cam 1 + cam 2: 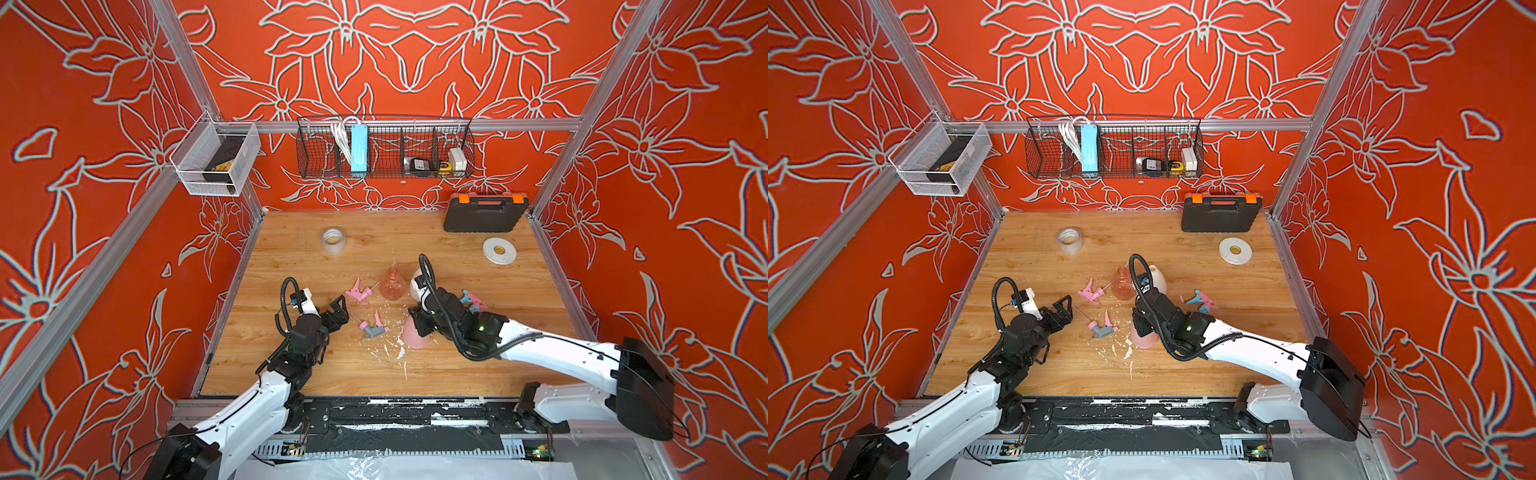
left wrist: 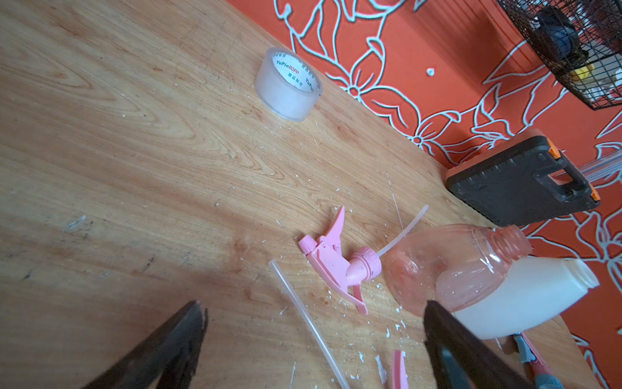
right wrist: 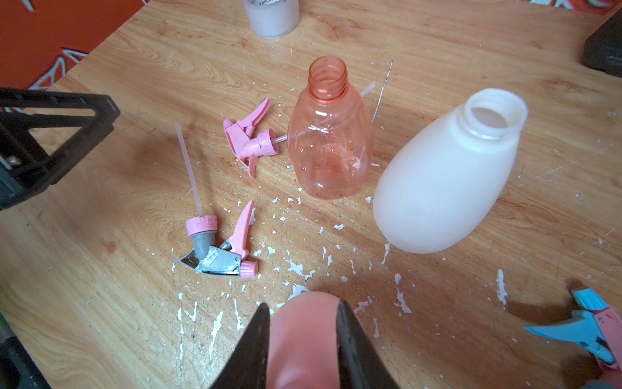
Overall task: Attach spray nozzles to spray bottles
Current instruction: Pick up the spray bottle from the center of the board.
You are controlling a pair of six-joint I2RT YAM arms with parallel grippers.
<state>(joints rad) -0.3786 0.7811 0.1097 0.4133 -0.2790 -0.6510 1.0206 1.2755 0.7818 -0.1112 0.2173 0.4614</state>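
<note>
Three spray bottles stand mid-table: a translucent orange one (image 1: pixel 392 284) (image 3: pixel 330 134), a cream-white one (image 3: pixel 447 175) and an opaque pink one (image 1: pixel 415 336) (image 3: pixel 303 340). My right gripper (image 3: pixel 303 303) (image 1: pixel 419 322) is shut on the pink bottle, one finger pressed against each side. Three spray nozzles lie loose on the table: all pink (image 1: pixel 359 291) (image 2: pixel 336 262), pink-and-grey (image 1: pixel 374 328) (image 3: pixel 218 249), and pink-and-blue (image 1: pixel 473 301) behind the right arm. My left gripper (image 1: pixel 341 309) (image 2: pixel 314 303) hovers wide open just left of the nozzles, holding nothing.
A clear tape roll (image 1: pixel 333 240) sits back left and a white tape roll (image 1: pixel 499 250) back right. A black-and-orange tool case (image 1: pixel 485 212) stands against the back wall under a wire basket (image 1: pixel 384 145). White flakes (image 3: pixel 296 269) litter the wood near the pink bottle.
</note>
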